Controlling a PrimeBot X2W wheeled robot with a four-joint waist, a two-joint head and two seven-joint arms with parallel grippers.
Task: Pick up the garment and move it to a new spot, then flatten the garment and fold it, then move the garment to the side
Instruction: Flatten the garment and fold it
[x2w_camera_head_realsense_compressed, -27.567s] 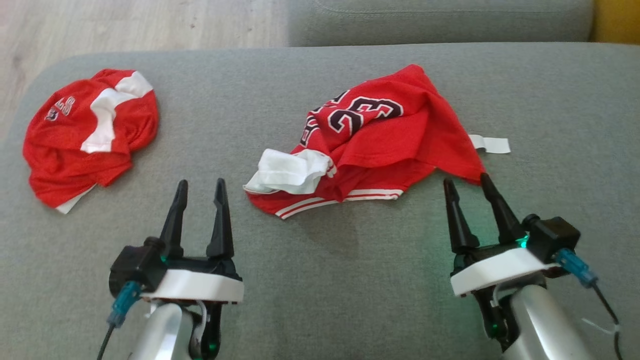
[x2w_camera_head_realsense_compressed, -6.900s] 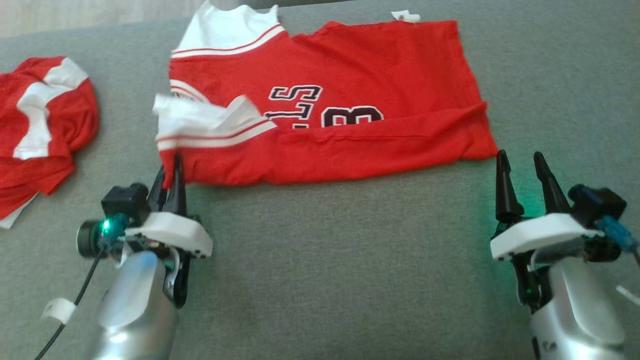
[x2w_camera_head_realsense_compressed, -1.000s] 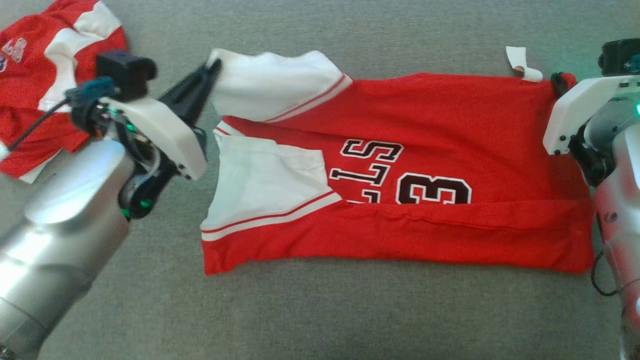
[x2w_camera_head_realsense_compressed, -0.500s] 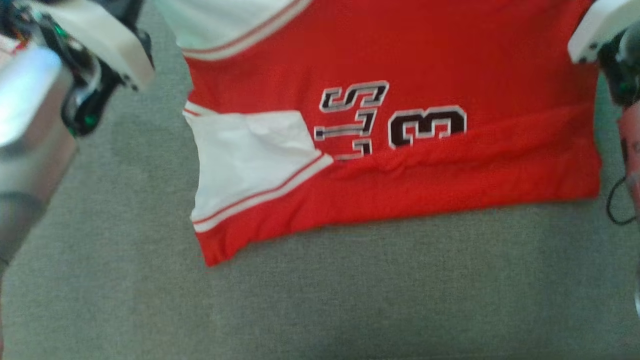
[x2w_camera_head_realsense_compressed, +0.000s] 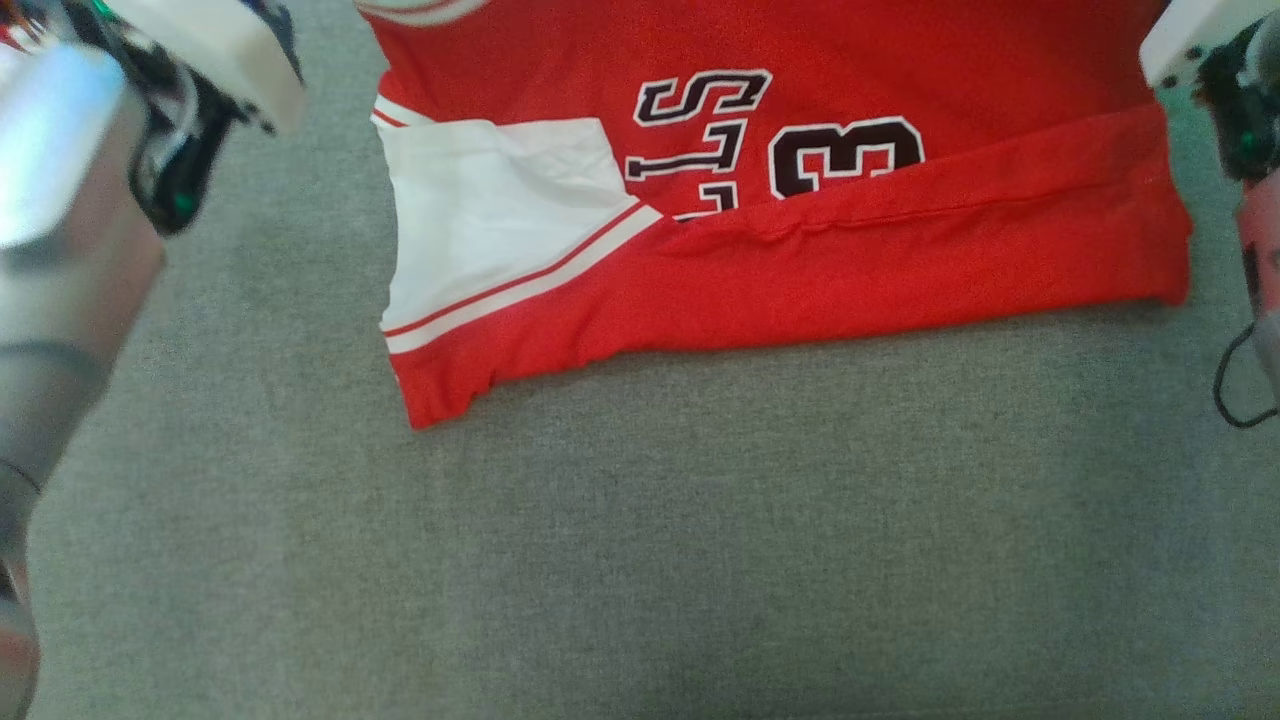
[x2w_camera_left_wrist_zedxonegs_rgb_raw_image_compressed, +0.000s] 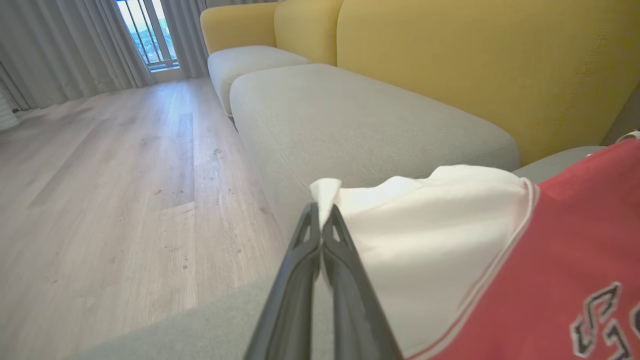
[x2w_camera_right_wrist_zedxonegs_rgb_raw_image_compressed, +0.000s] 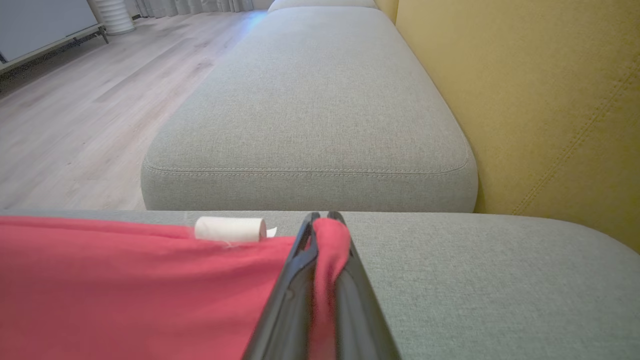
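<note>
Garment (x2w_camera_head_realsense_compressed: 800, 260) gripped at both far corners, on grey sofa seat (x2w_camera_head_realsense_compressed: 640, 560).
Near edge is folded over and lies flat on the seat. Left gripper (x2w_camera_left_wrist_zedxonegs_rgb_raw_image_compressed: 320, 212) is clamped tight on the white sleeve tip, right gripper (x2w_camera_right_wrist_zedxonegs_rgb_raw_image_compressed: 322, 217) clamped tight on the red hem corner, just beside a curled white tag (x2w_camera_right_wrist_zedxonegs_rgb_raw_image_compressed: 230, 229). Beyond: yellow backrest (x2w_camera_left_wrist_zedxonegs_rgb_raw_image_compressed: 475, 65), wood floor (x2w_camera_left_wrist_zedxonegs_rgb_raw_image_compressed: 125, 175).

Grey woven-fabric sofa seat cushions (x2w_camera_left_wrist_zedxonegs_rgb_raw_image_compressed: 350, 115) against mustard-yellow upholstered backrests (x2w_camera_left_wrist_zedxonegs_rgb_raw_image_compressed: 475, 60); pale wood plank floor (x2w_camera_left_wrist_zedxonegs_rgb_raw_image_compressed: 125, 175) alongside; long grey curtains (x2w_camera_left_wrist_zedxonegs_rgb_raw_image_compressed: 60, 45) flanking a tall daylit window (x2w_camera_left_wrist_zedxonegs_rgb_raw_image_compressed: 147, 32) at the far end
</note>
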